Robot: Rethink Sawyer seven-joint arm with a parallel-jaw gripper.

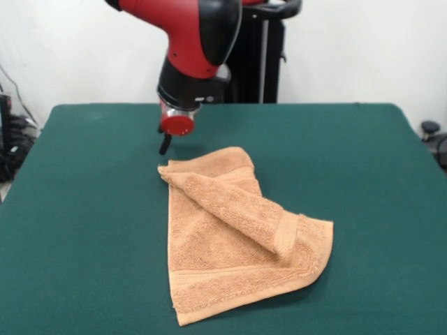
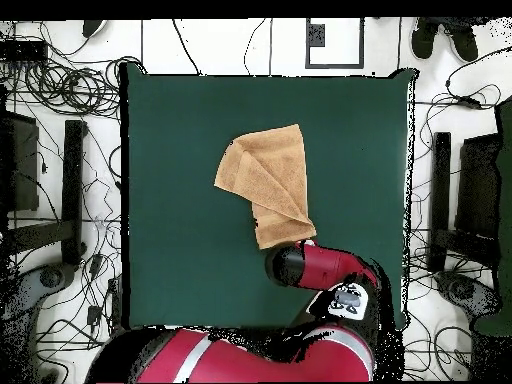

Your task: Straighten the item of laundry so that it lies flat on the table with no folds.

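The orange-tan towel (image 1: 230,237) lies near the middle of the dark green table (image 1: 84,209). It is not flat: one part is folded diagonally over the rest, forming a raised ridge from its far left corner towards its right edge. A band stripe shows along its near edge. My gripper (image 1: 165,144) hangs just behind and a little left of the towel's far left corner, low over the table. I cannot tell whether it touches the cloth. In the overhead view the towel (image 2: 268,180) is a folded wedge on the table (image 2: 180,130), and the arm's end (image 2: 287,265) hides the gripper.
The black pedestal (image 1: 262,56) stands behind the table's far edge. In the overhead view, cables (image 2: 60,90) and black stands (image 2: 72,190) surround the table. Green cloth shows on all sides of the towel.
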